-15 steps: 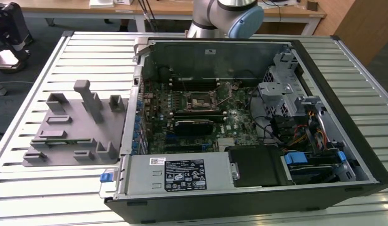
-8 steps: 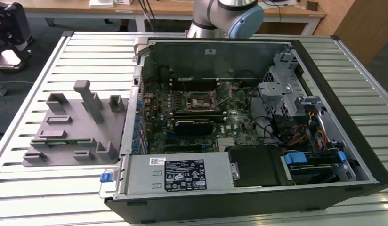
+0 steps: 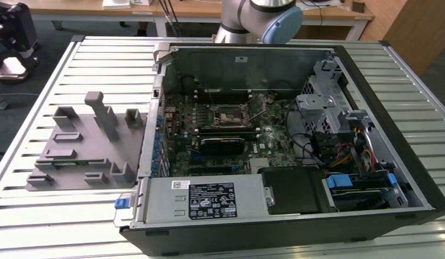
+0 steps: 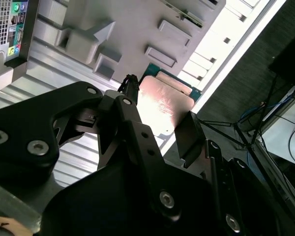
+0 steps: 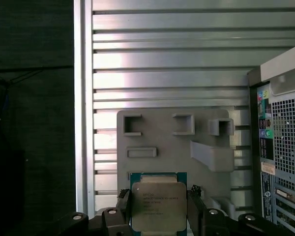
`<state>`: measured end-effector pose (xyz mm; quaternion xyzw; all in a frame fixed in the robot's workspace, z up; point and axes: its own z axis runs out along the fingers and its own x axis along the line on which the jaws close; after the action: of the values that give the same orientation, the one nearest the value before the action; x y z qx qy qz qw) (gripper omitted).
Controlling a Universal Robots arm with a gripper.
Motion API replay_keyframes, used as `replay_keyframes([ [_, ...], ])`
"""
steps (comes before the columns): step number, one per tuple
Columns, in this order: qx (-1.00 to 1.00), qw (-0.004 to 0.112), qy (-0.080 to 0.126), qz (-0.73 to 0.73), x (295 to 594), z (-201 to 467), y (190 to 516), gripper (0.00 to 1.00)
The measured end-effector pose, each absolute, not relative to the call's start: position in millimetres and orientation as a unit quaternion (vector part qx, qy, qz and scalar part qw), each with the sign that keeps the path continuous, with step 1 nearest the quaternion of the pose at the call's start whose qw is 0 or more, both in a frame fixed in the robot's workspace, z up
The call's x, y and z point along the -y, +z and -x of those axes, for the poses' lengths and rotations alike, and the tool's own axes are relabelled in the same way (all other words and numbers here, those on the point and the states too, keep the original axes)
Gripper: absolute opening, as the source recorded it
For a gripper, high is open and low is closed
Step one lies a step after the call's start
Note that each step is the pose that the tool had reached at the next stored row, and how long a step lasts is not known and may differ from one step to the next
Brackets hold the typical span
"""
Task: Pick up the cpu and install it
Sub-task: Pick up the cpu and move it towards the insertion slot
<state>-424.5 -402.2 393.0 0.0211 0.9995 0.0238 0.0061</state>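
The gripper [image 5: 159,198] clenched the cpu [image 5: 158,209] by two opposite edges, and the chip's metal top showed in both wrist views. The chip hung in the air, seen against the edge of the grey tray [image 5: 157,132] on the slatted table [image 5: 162,64], beside the open computer case [image 3: 237,67].

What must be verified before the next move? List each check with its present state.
1. Grip: the small flat square silver-topped cpu sits in the black gripper, pinched on two opposite edges: ok.
2. Squareness: the cpu looks straight between the fingers in the first wrist view: ok.
3. Clearance: the cpu hangs above the grey plastic tray with upright blocks, apparently free of it: ok.
4. Access: the black computer case lies with its side open in the exterior view: ok.
5. Target: the black square socket frame on the board, open and empty: ok.
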Motion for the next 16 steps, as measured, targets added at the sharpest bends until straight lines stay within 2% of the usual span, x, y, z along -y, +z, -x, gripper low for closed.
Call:
replay_keyframes([
  [16, -0.999, 0.006, 0.024, -0.021, 402.0, 418.4, 393.0, 0.54],
])
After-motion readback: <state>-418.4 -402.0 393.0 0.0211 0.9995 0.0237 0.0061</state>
